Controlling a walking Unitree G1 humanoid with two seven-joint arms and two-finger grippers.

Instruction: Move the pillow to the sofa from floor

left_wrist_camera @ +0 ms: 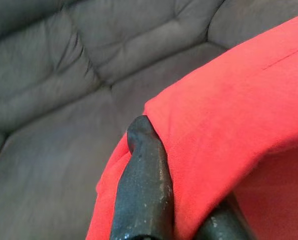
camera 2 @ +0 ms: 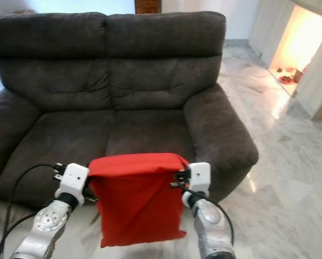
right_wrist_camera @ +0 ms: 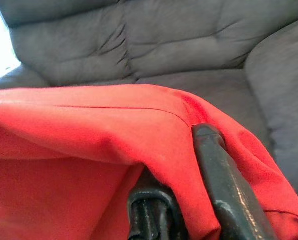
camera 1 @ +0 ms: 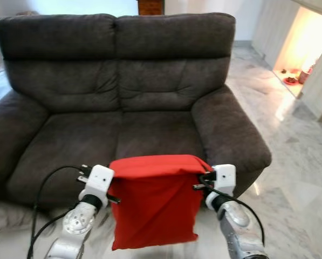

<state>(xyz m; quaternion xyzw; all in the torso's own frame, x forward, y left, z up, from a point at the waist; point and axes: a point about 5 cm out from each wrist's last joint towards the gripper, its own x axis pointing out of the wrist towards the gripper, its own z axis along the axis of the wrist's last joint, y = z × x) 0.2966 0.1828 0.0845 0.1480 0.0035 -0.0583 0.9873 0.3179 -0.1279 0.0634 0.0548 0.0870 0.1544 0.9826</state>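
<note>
two grippers are clamped on the red pillow [camera 1: 152,202], left gripper [left_wrist_camera: 161,210] and right gripper [right_wrist_camera: 198,200] at opposite top corners. it is hung clear of the floor [camera 1: 295,178], facing the sofa [camera 1: 123,91], judged ready for placing on the seat.

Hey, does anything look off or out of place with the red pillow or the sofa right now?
Nothing damaged or spilled. The red pillow hangs limp in front of the dark sofa, pinched at its top corners by the left gripper and right gripper, not yet on the seat.

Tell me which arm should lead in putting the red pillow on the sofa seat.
Neither clearly. The left gripper and the right gripper each pinch a top corner of the red pillow, which hangs level before the sofa. Probably both together.
</note>
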